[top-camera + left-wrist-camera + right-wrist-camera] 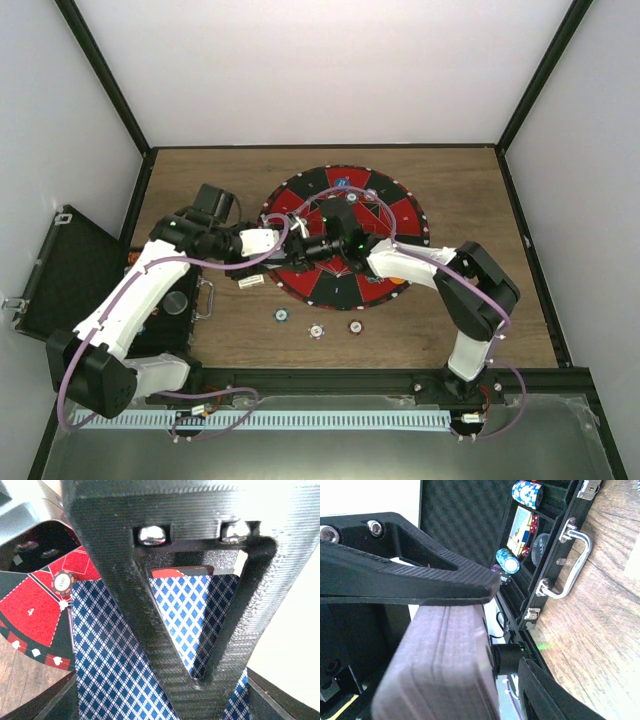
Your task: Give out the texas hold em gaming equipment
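The jaws of the left gripper [272, 240] are clamped on a deck of blue-diamond-backed cards [115, 665], held over the left edge of the round red-and-black mat [395, 215]. The right gripper [305, 238] is just beside it. I cannot tell whether its jaws hold anything. This looks like the dealing step, so the right gripper next needs to pinch 1 card off cleanly. 3 chips [316, 331] lie on the wood near the mat.

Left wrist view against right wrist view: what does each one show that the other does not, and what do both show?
Only the left wrist view: blue diamond-patterned cards behind the finger, and a striped chip lying on a red and black round mat.
Only the right wrist view: an open black case with chip stacks inside and a metal handle.
Both: the wooden table, and a black finger close to the lens.
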